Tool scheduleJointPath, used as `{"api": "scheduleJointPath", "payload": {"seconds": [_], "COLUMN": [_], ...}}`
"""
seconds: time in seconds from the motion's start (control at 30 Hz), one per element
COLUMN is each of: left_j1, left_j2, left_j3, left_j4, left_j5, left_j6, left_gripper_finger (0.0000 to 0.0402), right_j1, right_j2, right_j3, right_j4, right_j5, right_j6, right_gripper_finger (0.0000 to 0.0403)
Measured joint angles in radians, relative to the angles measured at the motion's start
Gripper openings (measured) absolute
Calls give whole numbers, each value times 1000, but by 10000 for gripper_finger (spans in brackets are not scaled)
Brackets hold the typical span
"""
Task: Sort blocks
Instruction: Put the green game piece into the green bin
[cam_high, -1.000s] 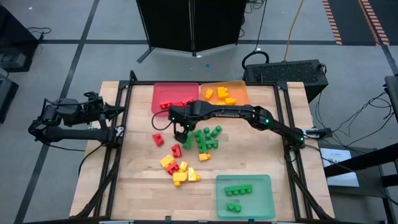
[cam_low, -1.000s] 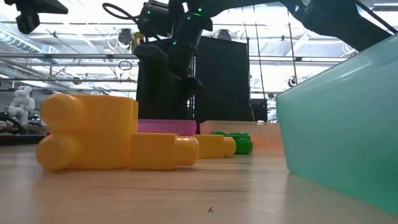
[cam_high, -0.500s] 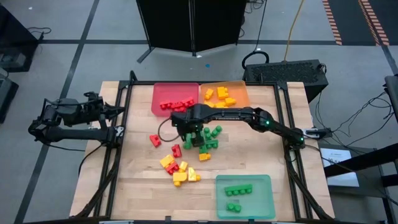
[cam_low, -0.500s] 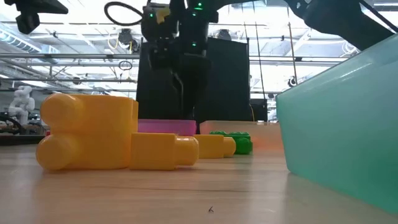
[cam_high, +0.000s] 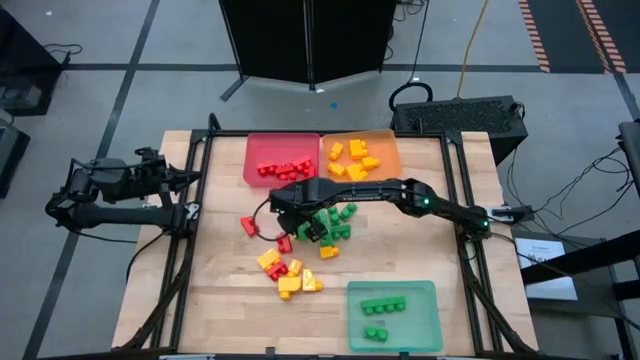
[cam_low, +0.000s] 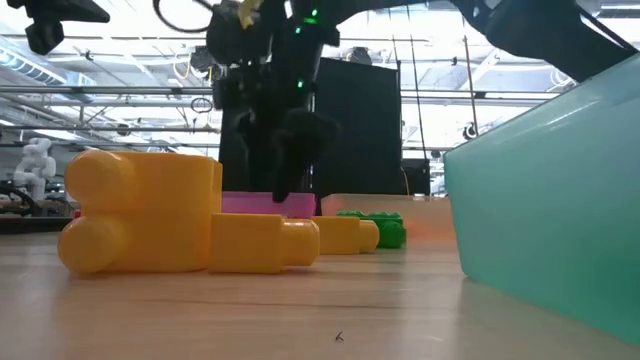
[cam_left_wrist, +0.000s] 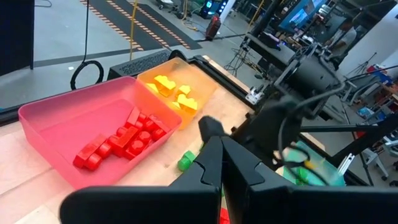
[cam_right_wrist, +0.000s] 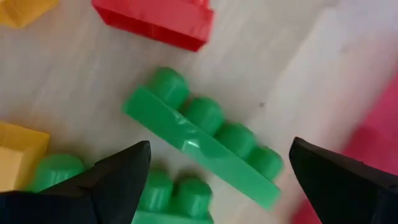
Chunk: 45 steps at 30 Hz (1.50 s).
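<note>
I hold right gripper (cam_right_wrist: 214, 177) over green brick (cam_right_wrist: 202, 134) mid-table, jaws spread, empty. Brick lies on its side between fingers, long axis skewed to jaw line; wrist turn likely needed. Left gripper (cam_left_wrist: 227, 168) clenched, parked off left edge. Red tray (cam_high: 281, 148): red bricks. Orange tray (cam_high: 378, 143): yellow. Green tray (cam_high: 420, 310), near edge: green.

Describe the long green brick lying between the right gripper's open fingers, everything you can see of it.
The long green brick is a narrow, glossy plastic piece with a single row of four round studs. It lies on its side on the bare wooden table, slanted across the right wrist view, between the open fingers of the right gripper, which do not touch it. A red brick lies apart nearby; another green brick sits close beside it.
</note>
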Motion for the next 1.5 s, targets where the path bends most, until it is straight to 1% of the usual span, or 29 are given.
{"api": "scheduleJointPath", "payload": {"seconds": [0.07, 0.23, 0.3, 0.37, 0.47, 0.57, 0.67, 0.7, 0.73, 0.83, 0.9, 1.0, 1.13, 1.2, 1.33, 1.4, 1.5], "left_j1": [0, 0, 0, 1, 1, 1, 1, 1, 1, 1, 0, 0, 1, 1, 0, 1, 1], "left_j2": [0, 0, 0, 0, 0, 0, 0, 0, 0, 0, 0, 0, 0, 0, 0, 0, 0], "left_j3": [0, 0, 0, 0, 0, 0, 0, 0, 0, 0, 0, 0, 0, 0, 0, 0, 0], "left_j4": [0, 0, 0, 0, 0, 0, 0, 0, 0, 0, 0, 0, 0, 0, 0, 0, 0], "left_j5": [-3, -12, -13, -14, -14, -14, -14, -14, -14, -14, -14, -14, -14, -14, -14, -14, -14], "left_j6": [0, 0, 0, 0, 0, -1, 0, 0, 0, 0, 0, 0, 0, 0, 0, 1, 1], "left_gripper_finger": [2, 2, 2, 2, 2, 2, 2, 2, 2, 2, 2, 2, 2, 2, 2, 2, 2], "right_j1": [1, 13, 20, 26, 34, 38, 42, 43, 45, 44, 44, 39, 37, 44, 78, 112, 190], "right_j2": [21, 71, 85, 96, 101, 102, 101, 102, 100, 80, 61, -2, -92, -138, -258, -308, -365], "right_j3": [0, -1, -1, 1, 1, 2, 10, 9, 8, 5, 3, 4, 6, 5, 6, 6, 4], "right_j4": [10, 36, 29, 24, 16, 32, 26, 20, 13, 16, 7, 9, -12, -30, -110, -154, -234], "right_j5": [-19, -4, 29, 66, 82, 108, 140, 145, 154, 136, 106, 81, 60, 36, -92, -129, -152], "right_j6": [-15, -69, -82, -86, -79, -79, -63, -59, -52, -6, 37, 119, 227, 309, 527, 616, 735], "right_gripper_finger": [375, 369, 352, 323, 255, 164, 60, 31, 18, 19, 16, 6, 7, 5, 4, 4, 4]}}
